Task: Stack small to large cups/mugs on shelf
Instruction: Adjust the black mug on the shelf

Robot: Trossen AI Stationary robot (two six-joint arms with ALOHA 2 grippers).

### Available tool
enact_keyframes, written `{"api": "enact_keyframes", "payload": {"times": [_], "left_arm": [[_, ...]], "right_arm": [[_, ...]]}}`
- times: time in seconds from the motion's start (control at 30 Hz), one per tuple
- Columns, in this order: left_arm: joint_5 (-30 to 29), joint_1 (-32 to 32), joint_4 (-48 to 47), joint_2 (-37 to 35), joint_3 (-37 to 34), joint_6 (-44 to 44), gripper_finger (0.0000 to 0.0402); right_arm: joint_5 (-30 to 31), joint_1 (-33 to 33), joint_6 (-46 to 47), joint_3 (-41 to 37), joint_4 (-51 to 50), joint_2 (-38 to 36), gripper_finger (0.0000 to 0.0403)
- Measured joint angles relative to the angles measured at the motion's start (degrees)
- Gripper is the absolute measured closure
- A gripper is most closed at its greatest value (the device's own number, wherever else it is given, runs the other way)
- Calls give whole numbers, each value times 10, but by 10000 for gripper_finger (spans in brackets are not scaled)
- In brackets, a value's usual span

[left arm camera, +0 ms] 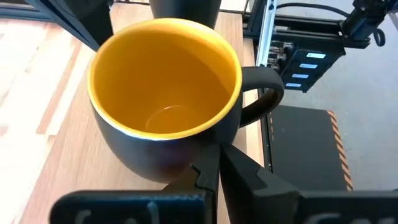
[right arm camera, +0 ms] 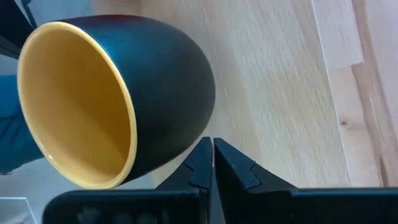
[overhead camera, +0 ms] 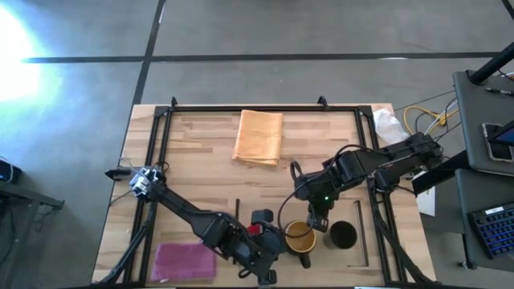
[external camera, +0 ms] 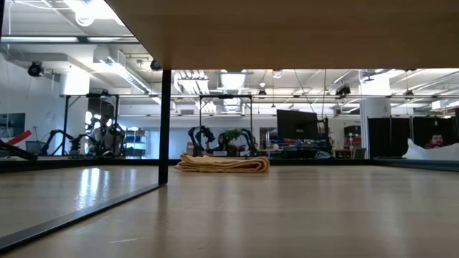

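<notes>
A dark brown mug with a yellow inside (overhead camera: 301,235) stands upright on the pale-wood shelf (overhead camera: 353,210) near the table's near edge, with its handle (left arm camera: 264,93) toward that edge. A plain black mug (overhead camera: 343,234) stands just to its right. A red thing (overhead camera: 255,230), mostly hidden under my left arm, shows to its left. My left gripper (left arm camera: 208,171) is shut at the brown mug's left wall. My right gripper (right arm camera: 211,152) is shut at the mug's far right wall. The low view shows no mug and no gripper. My left gripper's shut fingertips (left arm camera: 200,174) slant down against the lower outer wall (left arm camera: 168,158) of the brown mug, coming from the table's left. I cannot tell whether they touch it. My right gripper's shut fingertips (right arm camera: 202,155) stand beside the mug's dark outer wall (right arm camera: 180,124), slanting down from the far right. I cannot tell whether they touch it.
A folded orange cloth (overhead camera: 259,136) lies at the far middle of the table and shows in the low view (external camera: 222,163). A magenta cloth (overhead camera: 183,261) lies at the near left. Dark frame rails (overhead camera: 376,160) run along the table's sides. A thin dark strip (overhead camera: 361,233) stands right of the black mug.
</notes>
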Motion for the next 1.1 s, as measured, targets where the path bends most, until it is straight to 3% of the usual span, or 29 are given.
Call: {"api": "enact_keyframes", "payload": {"times": [0.67, 1.1], "left_arm": [[11, 6, 8, -4, 0, -2, 402], [12, 10, 5, -4, -2, 0, 402]], "right_arm": [[21, 0, -31, 0, -1, -2, 394], [-13, 9, -17, 0, 9, -2, 394]]}}
